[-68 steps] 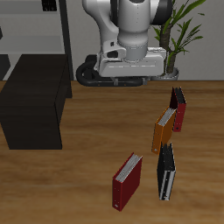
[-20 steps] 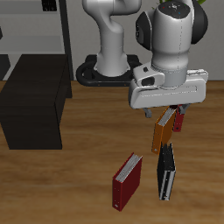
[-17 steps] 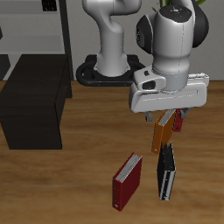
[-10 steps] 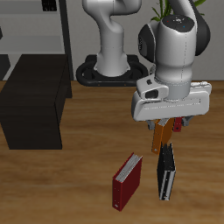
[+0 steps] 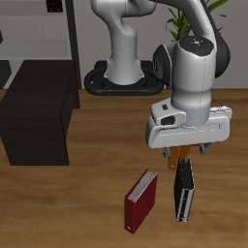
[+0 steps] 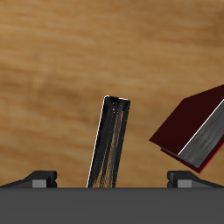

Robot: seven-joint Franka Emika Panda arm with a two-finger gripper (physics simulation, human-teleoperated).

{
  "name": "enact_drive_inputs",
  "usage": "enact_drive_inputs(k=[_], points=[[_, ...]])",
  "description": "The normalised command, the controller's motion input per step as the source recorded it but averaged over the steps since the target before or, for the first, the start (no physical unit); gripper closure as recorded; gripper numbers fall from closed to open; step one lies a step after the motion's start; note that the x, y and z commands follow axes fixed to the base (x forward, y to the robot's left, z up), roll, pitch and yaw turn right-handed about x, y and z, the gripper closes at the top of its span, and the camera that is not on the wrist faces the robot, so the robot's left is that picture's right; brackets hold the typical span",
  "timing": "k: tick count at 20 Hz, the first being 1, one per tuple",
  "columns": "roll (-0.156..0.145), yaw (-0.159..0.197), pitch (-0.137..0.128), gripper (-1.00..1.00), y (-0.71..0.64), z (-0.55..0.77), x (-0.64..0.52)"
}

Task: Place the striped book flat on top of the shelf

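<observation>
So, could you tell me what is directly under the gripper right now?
The striped book stands on edge on the wooden table below the gripper, beside a dark red book. Its lower part is covered.

The striped book is shown standing upright on the wooden table near its front edge, thin and black with narrow white stripes; in the wrist view it is seen edge-on, leaning slightly. The shelf, a low, wide, charcoal-black cabinet with a flat top, is seen well apart from it, farther back.
</observation>
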Motion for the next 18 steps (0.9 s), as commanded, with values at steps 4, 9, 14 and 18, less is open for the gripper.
enact_drive_inputs(k=[4,9,14,18], points=[[0.003,-0.009,0.014,-1.0,0.02,-0.2,0.04],[0.006,0.005,0.019,-1.0,0.09,-0.39,0.0],[-0.009,-0.007,0.035,-1.0,0.01,-0.25,0.05],[0.003,0.01,0.036,-1.0,0.03,-0.31,0.04]])
